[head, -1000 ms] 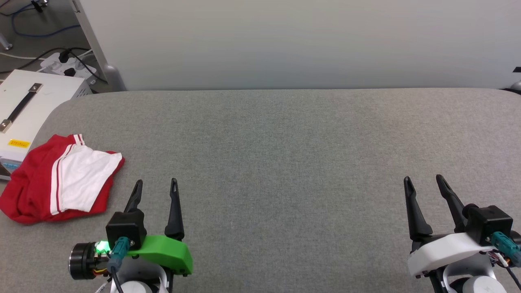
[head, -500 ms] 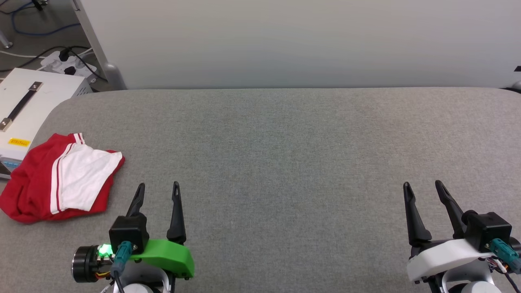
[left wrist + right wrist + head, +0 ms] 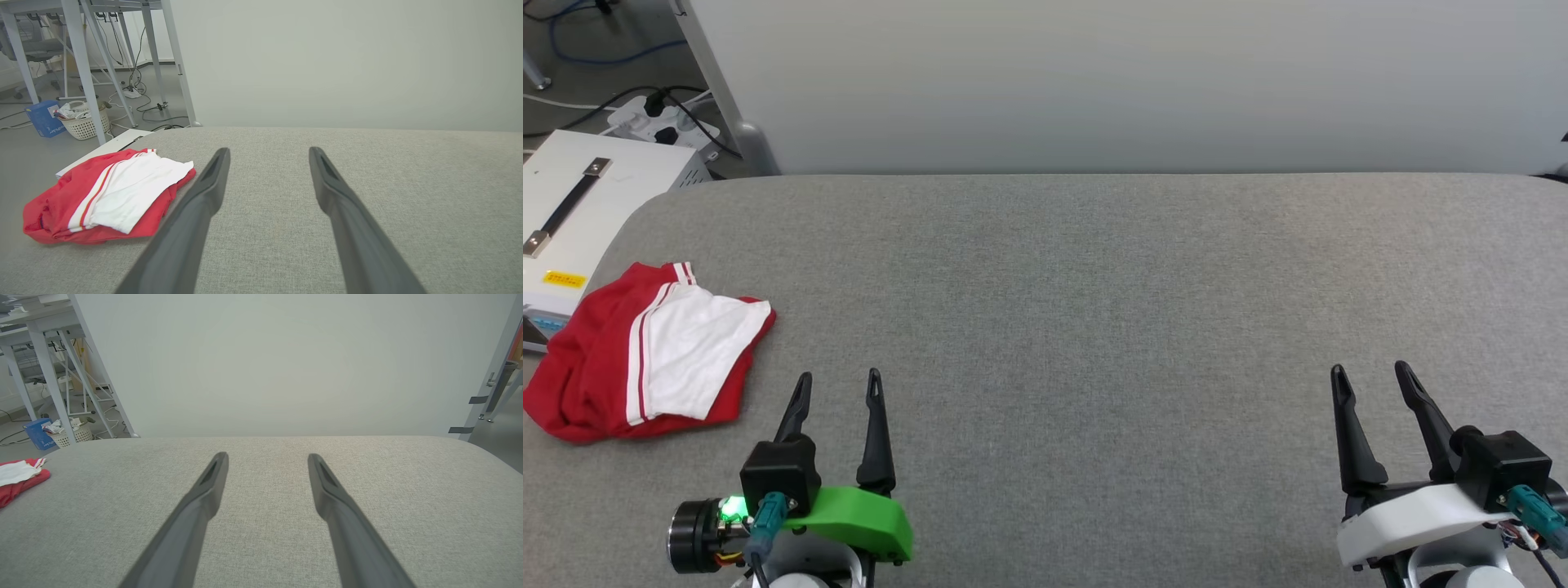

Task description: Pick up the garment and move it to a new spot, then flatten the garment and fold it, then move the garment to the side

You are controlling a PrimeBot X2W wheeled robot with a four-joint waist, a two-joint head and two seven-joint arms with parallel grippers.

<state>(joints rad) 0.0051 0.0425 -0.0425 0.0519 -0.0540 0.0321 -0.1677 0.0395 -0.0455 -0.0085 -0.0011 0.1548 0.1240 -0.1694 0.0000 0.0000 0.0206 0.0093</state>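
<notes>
The garment (image 3: 645, 353), a red T-shirt with a white sleeve on top, lies folded in a small pile at the far left edge of the grey table (image 3: 1094, 286). In the left wrist view the garment (image 3: 110, 196) sits left of the fingers, apart from them. My left gripper (image 3: 840, 377) stands open at the lower left, just right of the pile, holding nothing. At the lower right my right gripper (image 3: 1369, 371) is open and holds nothing. The right wrist view catches the garment (image 3: 20, 479) at its far left edge.
A white box (image 3: 572, 212) with a handle stands off the table's left end, beside cables and a power strip (image 3: 662, 122) on the floor. A pale wall panel (image 3: 1094, 82) rises behind the table. A basket (image 3: 83, 122) and desk legs stand beyond.
Both grippers have drawn back slightly toward the near edge. The picture has shifted a little, so the camera moved. The garment lies as before.
</notes>
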